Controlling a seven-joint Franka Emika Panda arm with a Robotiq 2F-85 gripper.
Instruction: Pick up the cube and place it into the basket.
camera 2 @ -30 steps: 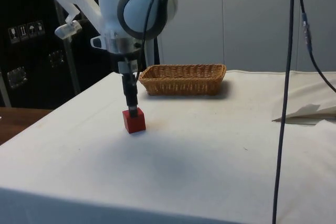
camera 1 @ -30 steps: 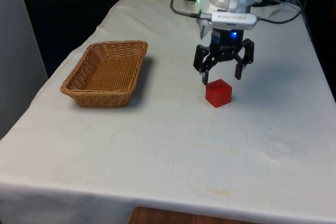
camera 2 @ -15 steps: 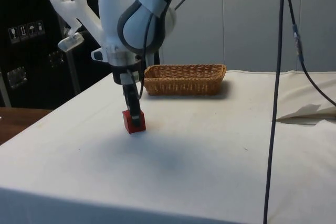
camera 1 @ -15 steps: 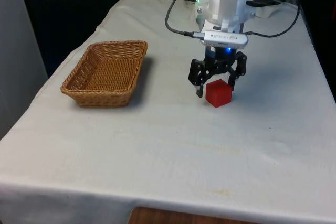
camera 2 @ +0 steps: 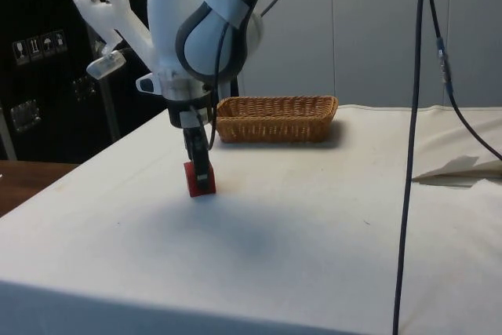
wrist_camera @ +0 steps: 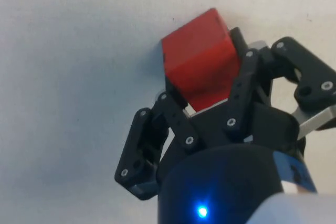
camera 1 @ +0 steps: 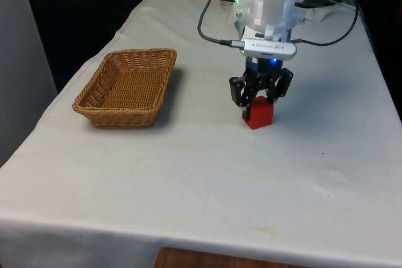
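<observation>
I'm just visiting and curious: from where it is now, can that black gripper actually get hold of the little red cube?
Probably yes. The gripper is down over the red cube, its fingers closed against the cube's two sides, and the cube sits on the white cloth with nothing around it in the way.

Honestly can't make out a single readable word or number here. There are a few small white sign panels (camera 2: 38, 46) on the dark cabinet at the side, but what they show isn't legible.
</observation>
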